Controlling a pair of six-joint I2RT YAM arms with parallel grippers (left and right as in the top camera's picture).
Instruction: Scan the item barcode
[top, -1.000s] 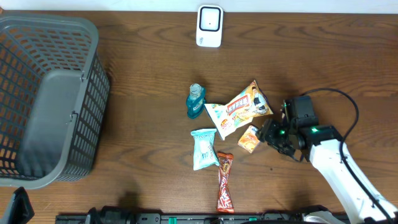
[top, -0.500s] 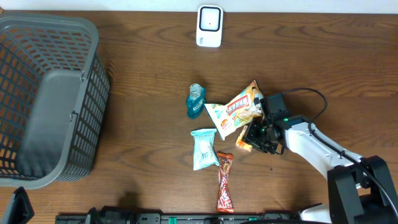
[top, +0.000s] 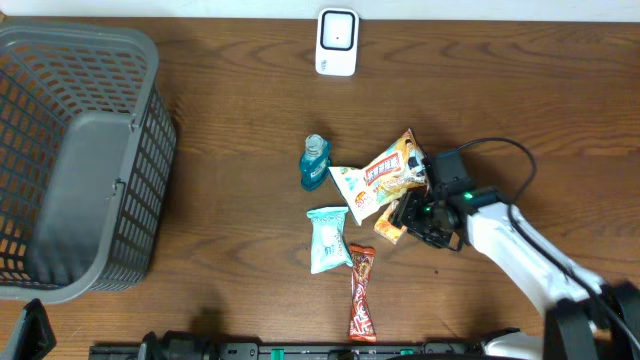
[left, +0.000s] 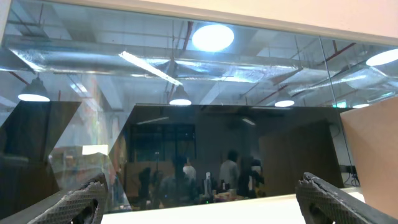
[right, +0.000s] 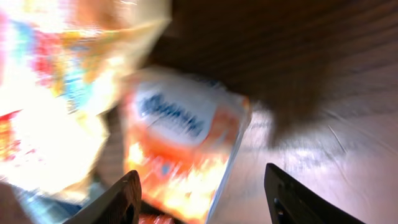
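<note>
Small orange foil snack packet (top: 386, 230) lies right of the table's centre, toward the arm-side edge. Right gripper (right: 205, 199) straddles it, jaws apart, nothing held. Centre them across it before you close, clear of the yellow snack bag (top: 385, 172).

The basket (top: 152, 170) sits far left, the scanner (top: 337, 42) behind the bottle (top: 315, 163) and clustered packets (top: 385, 172) at centre.

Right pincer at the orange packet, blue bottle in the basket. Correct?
No. Overhead view: the blue bottle stands on the table, outside the basket, beside the large snack bag. Right pincer is at the orange packet.
</note>
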